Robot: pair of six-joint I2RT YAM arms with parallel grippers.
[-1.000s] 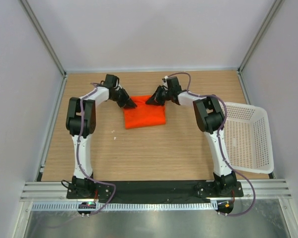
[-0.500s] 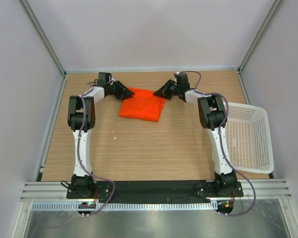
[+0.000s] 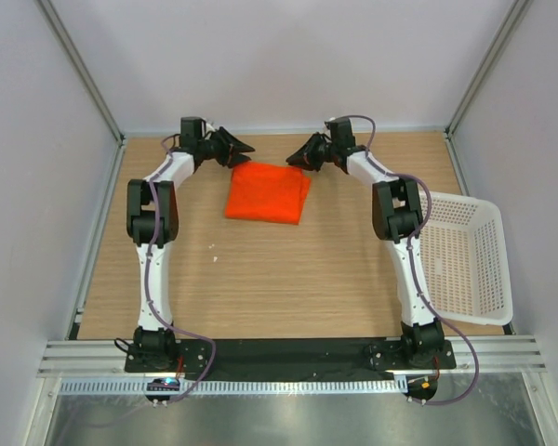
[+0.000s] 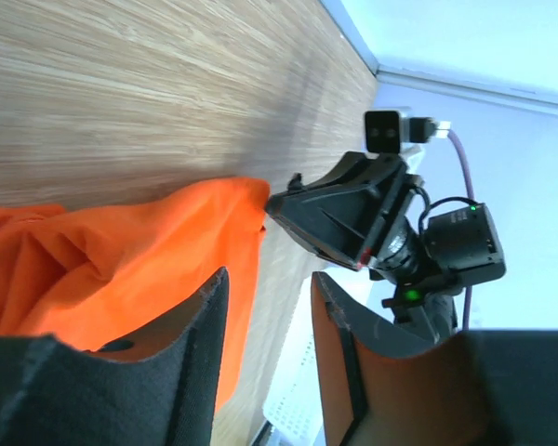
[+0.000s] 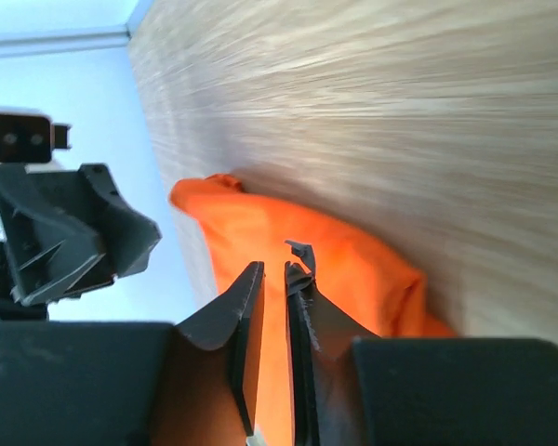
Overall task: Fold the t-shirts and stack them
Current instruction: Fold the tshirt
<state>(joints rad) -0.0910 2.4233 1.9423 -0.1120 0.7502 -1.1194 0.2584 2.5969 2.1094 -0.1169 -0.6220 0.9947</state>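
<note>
Reaching toward the top of the overhead view, both arms stretch out over the wooden table (image 3: pixel 260 279). Their wrists turn inward, so the left gripper (image 3: pixel 247 147) and right gripper (image 3: pixel 293 158) point at each other. The folded orange-red t-shirt (image 3: pixel 268 193) lies flat just below them, upper centre, and neither gripper holds it. The left fingers (image 4: pixel 209 344) stand clearly apart. The right fingers (image 5: pixel 242 325) are parted by a narrow slit and grip nothing. A white basket (image 3: pixel 465 260) sits at the right edge.
</note>
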